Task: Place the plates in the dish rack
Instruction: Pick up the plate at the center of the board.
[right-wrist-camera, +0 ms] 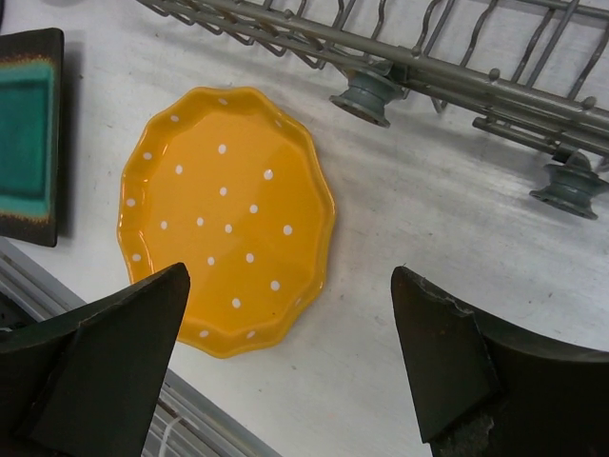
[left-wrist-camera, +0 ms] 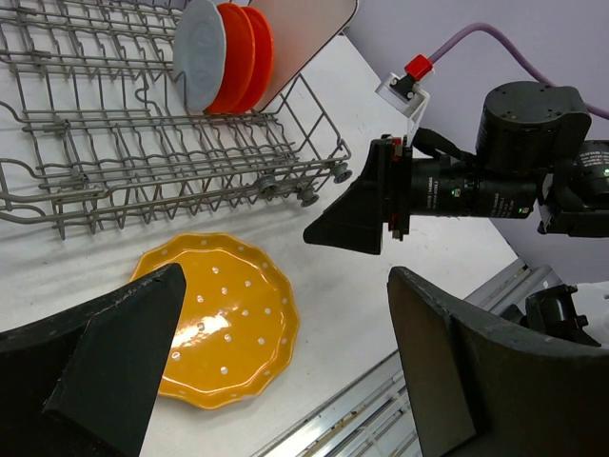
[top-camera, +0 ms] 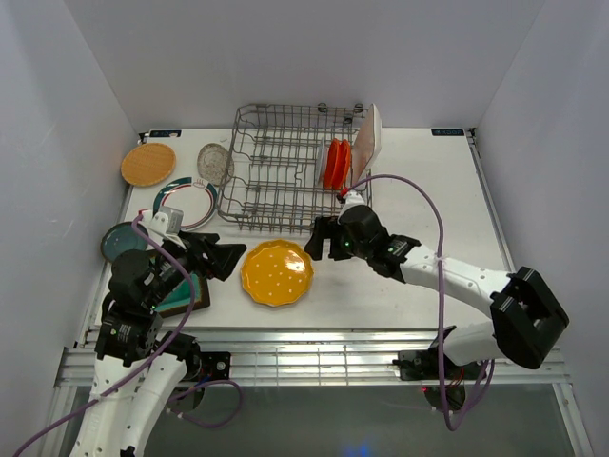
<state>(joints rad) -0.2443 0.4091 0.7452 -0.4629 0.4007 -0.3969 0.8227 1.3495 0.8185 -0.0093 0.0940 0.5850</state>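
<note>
We log the yellow plate (top-camera: 276, 272) first: scalloped, white-dotted, flat on the table (top-camera: 419, 181), just in front of the rack (top-camera: 276, 181) and not touching it.

In the rack, right-hand end, standing on edge in a row: a grey plate (left-wrist-camera: 198, 55), two orange plates (top-camera: 335, 164), then a white rectangular plate (top-camera: 367, 138) leaning at the end wall.

On the table left of the rack we count a glass plate (top-camera: 215, 162) beside its corner, a wooden plate (top-camera: 148, 164) further left, a green-rimmed plate (top-camera: 186, 202) nearer, and a dark teal plate (top-camera: 122, 240) partly under the left arm. A square plate (right-wrist-camera: 29, 124), teal with a brown rim, lies left of the yellow one.

Left gripper (top-camera: 228, 259) — released, jaws wide and empty, above the table at the yellow plate's left.

Right gripper (top-camera: 324, 240) — released, jaws spread and empty, above the yellow plate's right edge, near the rack's front.
</note>
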